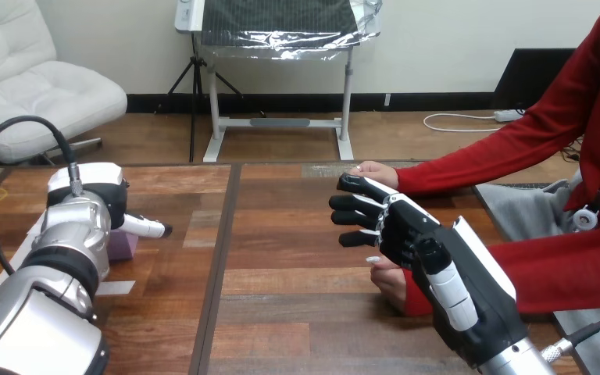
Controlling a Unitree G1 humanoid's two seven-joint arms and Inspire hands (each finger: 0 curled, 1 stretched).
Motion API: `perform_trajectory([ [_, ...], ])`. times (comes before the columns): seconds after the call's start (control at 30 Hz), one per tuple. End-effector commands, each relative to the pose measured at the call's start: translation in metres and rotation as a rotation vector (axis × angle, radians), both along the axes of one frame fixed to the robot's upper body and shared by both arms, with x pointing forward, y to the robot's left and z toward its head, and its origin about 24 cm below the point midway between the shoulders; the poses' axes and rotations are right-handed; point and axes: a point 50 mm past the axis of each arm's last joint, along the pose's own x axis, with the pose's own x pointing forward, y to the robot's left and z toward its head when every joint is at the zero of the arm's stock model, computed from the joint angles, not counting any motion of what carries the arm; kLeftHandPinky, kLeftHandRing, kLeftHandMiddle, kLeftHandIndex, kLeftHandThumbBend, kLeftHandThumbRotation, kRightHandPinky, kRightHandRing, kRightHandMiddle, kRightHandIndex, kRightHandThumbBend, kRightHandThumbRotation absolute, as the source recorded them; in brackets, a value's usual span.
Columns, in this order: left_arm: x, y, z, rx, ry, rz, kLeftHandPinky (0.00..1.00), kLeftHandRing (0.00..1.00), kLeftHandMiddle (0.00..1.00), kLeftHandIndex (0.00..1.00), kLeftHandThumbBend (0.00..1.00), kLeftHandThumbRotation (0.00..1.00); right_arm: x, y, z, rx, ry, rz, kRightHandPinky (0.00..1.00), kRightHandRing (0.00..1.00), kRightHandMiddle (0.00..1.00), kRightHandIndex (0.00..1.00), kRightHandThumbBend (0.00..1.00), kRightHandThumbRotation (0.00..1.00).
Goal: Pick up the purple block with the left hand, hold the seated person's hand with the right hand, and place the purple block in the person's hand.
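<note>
At 9 o'clock on the table, the purple block sits flat on the wood, mostly hidden by the left hand, which is right over it w/ its back to the camera; can't tell whether that hand is open or closed on the block. Over at 3 o'clock the right hand is spread wide and loose, gripping nothing, between the person's far hand at its 12 and the person's near hand at its 6; touching or just apart, can't tell. Step in hand, as I judge it: the pick-up, plus taking hold of a hand. To do it well, the left hand should settle square over the block, close on opposite faces, then lift straight up, no dragging. The right hand needs to commit to one of the two hands, prob. the near one, come in beside or below it and curl gently round, so that hand ends up palm-up and steady for the block. Risk: a small block slips from a shallow pinch.
</note>
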Motion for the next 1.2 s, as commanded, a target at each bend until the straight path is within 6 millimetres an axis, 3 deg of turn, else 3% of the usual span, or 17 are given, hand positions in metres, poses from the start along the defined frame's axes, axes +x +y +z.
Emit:
perform_trajectory([
  [0.0,0.012,-0.009,0.0202,-0.022,-0.058,-0.016,1.0,1.0,0.99,0.97,0.69,0.67,0.0048,-0.0034,0.0185,0.006,-0.088,-0.008,0.76,0.83,0.83,0.87,0.9,1.0],
  [0.73,0.0131,-0.014,0.02,-0.075,-0.025,-0.018,1.0,0.96,0.93,0.9,0.63,0.64,0.0043,-0.0043,0.0192,0.003,-0.095,-0.011,0.75,0.82,0.83,0.87,0.9,1.0],
  [0.83,0.013,-0.014,0.02,-0.081,-0.024,-0.012,0.93,0.91,0.9,0.86,0.63,0.65,0.0042,-0.0043,0.0192,0.004,-0.096,-0.014,0.74,0.82,0.83,0.86,0.9,1.0],
  [1.07,0.0134,-0.0148,0.0207,-0.117,-0.022,0.012,0.66,0.8,0.84,0.8,0.65,0.66,0.0043,-0.0043,0.0191,0.01,-0.098,-0.01,0.74,0.82,0.83,0.86,0.9,1.0],
  [1.17,0.0136,-0.0151,0.0209,-0.134,-0.023,0.011,0.6,0.77,0.82,0.79,0.64,0.67,0.0044,-0.004,0.0194,0.012,-0.098,-0.008,0.74,0.82,0.83,0.86,0.9,1.0],
])
